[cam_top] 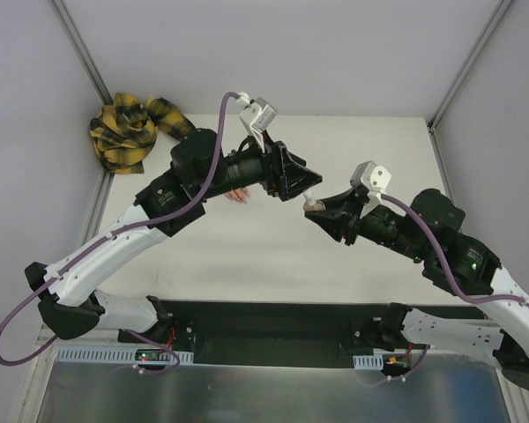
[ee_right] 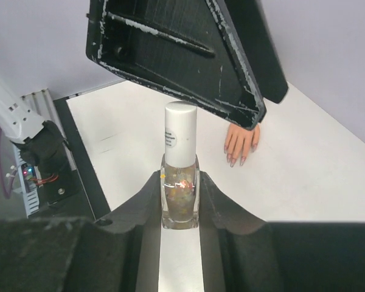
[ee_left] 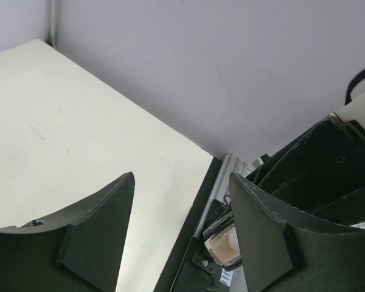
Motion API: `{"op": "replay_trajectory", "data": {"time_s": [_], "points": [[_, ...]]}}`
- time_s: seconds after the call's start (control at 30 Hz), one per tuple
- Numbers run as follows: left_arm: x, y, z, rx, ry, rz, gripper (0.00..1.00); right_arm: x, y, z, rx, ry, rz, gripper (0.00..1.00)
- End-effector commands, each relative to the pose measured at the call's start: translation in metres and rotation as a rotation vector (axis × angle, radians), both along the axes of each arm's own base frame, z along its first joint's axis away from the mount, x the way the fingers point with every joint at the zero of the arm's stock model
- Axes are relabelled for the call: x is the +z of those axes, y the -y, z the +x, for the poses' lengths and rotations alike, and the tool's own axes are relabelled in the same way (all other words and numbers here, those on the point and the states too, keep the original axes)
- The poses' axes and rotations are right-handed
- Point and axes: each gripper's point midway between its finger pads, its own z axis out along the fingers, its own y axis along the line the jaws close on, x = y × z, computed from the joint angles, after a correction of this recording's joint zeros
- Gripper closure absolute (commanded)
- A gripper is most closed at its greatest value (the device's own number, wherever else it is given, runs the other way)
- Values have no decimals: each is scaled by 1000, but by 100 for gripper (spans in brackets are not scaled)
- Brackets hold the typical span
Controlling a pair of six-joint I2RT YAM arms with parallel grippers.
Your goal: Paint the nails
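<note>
My right gripper (ee_right: pixel 180 193) is shut on a small glass nail-polish bottle (ee_right: pixel 180 188) with glitter inside and a white cap (ee_right: pixel 180 131), held upright above the table. My left gripper (ee_left: pixel 182 175) is open with nothing between its fingers; one black finger (ee_right: pixel 182 55) hangs just above the cap. In the top view the left gripper (cam_top: pixel 309 187) meets the right gripper (cam_top: pixel 313 210) mid-table. The peach mannequin hand (ee_right: pixel 240 141) lies flat beyond, its pinkish nails (ee_right: pixel 233 160) pointing toward me. In the left wrist view the bottle (ee_left: pixel 222 244) shows partly behind the right finger.
The hand's yellow-and-black plaid sleeve (cam_top: pixel 128 130) is bunched at the back left corner. Grey enclosure walls (cam_top: pixel 264 53) ring the white table (cam_top: pixel 273 256). A black mounting rail (cam_top: pixel 273 322) runs along the near edge between the arm bases.
</note>
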Motion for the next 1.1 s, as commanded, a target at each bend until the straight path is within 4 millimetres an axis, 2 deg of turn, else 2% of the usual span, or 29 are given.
{"op": "replay_trajectory", "data": {"time_s": [0.0,0.07,0.27,0.37,0.4,0.43,0.57,0.6,0.67,0.87,0.9,0.97,1.0,1.07], "points": [[7,-14,6,94,-28,-36,40,26,4,19,-108,52,79,100],[6,-11,2,84,-19,-32,40,25,5,22,-125,48,73,100],[13,-7,0,80,38,-29,28,19,3,27,-140,32,43,100],[16,-7,-2,70,49,-32,28,17,4,30,-160,26,39,100],[16,-7,-3,65,53,-32,32,16,5,31,-166,25,36,100],[14,-5,-2,65,46,-27,42,18,6,32,-182,24,43,100],[-3,-1,1,72,10,-1,46,27,10,35,-205,25,63,100],[-7,1,1,72,4,6,50,28,9,35,-205,24,65,100],[-4,2,1,67,9,3,61,30,8,35,-206,21,66,100],[-3,8,-1,43,19,7,74,38,9,38,-226,14,99,100],[-5,10,0,37,16,12,83,41,9,37,-224,14,107,100],[-5,16,-10,-27,19,13,91,44,9,34,-210,14,117,100],[-8,21,-14,-70,19,20,100,46,9,32,-200,14,122,100],[-3,28,-50,-316,69,19,100,50,1,14,-78,29,126,100]]}}
